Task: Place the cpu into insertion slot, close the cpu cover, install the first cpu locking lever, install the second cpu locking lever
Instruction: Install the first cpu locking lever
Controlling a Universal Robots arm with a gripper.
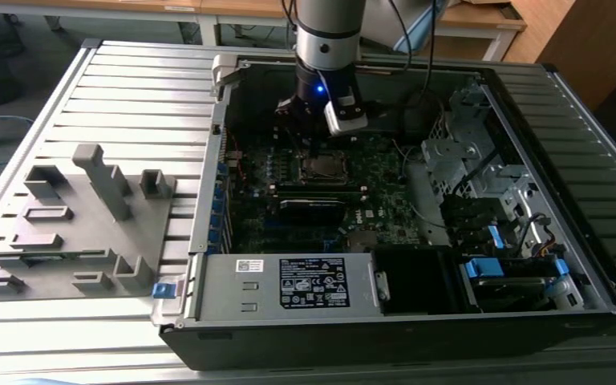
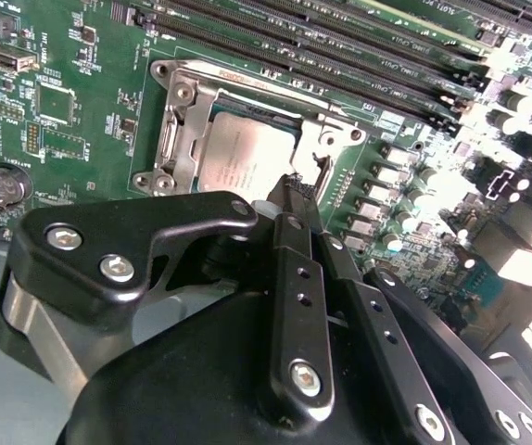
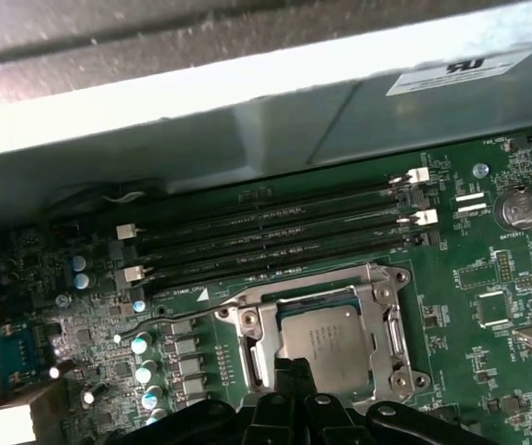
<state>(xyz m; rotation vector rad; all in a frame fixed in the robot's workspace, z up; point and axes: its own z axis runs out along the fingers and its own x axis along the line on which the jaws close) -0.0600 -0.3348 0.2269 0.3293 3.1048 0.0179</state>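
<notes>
The arm [image 1: 330, 32] reaches down into the open computer case [image 1: 394, 337], and the gripper [image 2: 294, 190] hangs low over the motherboard [image 2: 62, 102], at the edge of the socket. In both wrist views its two fingers run together to one point. We judge them closed, and we see nothing held between them.

The cpu [image 2: 247, 158] lies in the insertion slot [image 3: 268, 350], with its grey metal top facing up. The cpu cover [image 3: 393, 320] seems to lie flat around it as a silvery frame. The finger ends hide the frame's near side, so we cannot say if they touch it or stay just above it. A thin metal rod [image 3: 183, 311] runs beside the frame toward the small capacitors [image 3: 141, 345]. We take it for one locking lever, but we cannot tell if it is hooked.

We think the danger here is mostly a matter of force and small surfaces. The closed tip is narrow and the frame and rod are thin and smooth. A push that is a little off could slide the tip away, so that it scratches the chip top or hits the capacitors or the memory slots [image 3: 275, 236] nearby. If the chip is not fully seated, pressure on the cover could harm the contacts under it. A lever under spring load may also jump back if it is released before it catches.
</notes>
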